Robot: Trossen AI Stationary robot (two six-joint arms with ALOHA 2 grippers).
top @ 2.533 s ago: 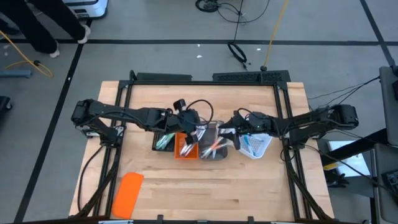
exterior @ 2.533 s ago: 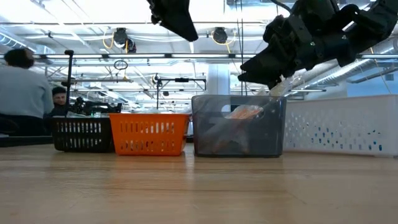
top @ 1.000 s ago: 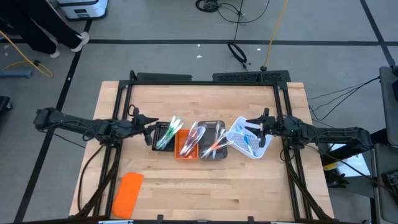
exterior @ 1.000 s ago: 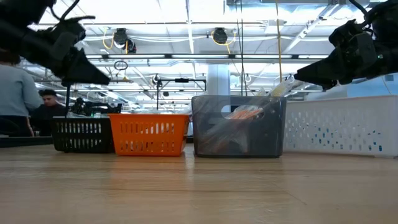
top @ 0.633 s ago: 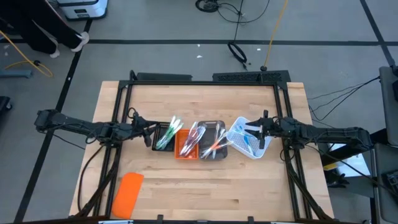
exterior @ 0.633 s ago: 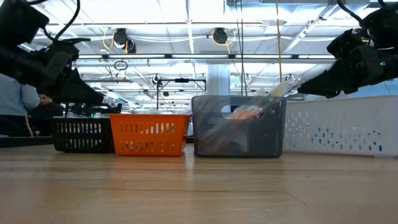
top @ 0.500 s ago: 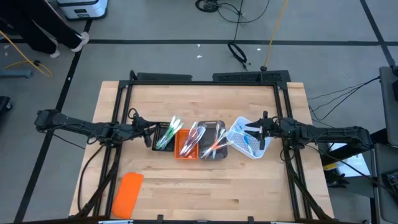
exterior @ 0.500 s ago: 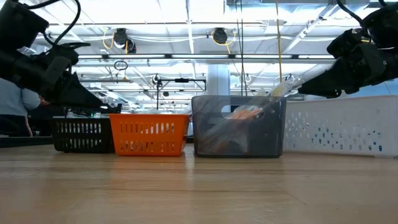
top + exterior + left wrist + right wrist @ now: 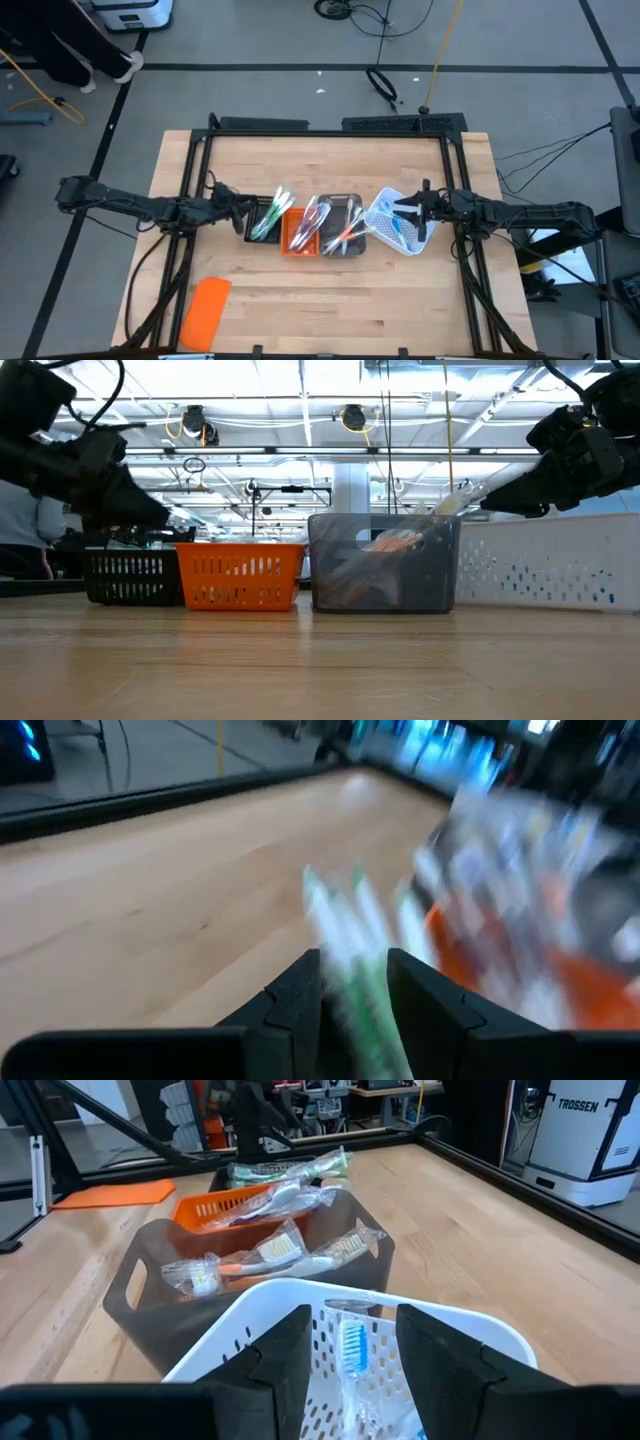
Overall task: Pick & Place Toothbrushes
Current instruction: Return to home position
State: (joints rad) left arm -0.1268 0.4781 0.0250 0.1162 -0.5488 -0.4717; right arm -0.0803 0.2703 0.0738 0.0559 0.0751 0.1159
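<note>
Left gripper (image 9: 242,208) and right gripper (image 9: 411,211) flank the row, fingers spread, empty. Wrapped toothbrushes (image 9: 268,214) fill black lattice bin (image 9: 130,577), orange slotted bin (image 9: 240,580), smoky translucent bin (image 9: 385,578), white perforated basket (image 9: 550,565).

The right gripper (image 9: 350,1325) faces the white basket (image 9: 300,1295), fingers apart, with a blue toothbrush (image 9: 351,1345) lying inside. At twelve o'clock sits the grey bin (image 9: 150,1295) of wrapped toothbrushes (image 9: 265,1260), and the orange bin (image 9: 205,1208) is just beyond, toward eleven.
</note>
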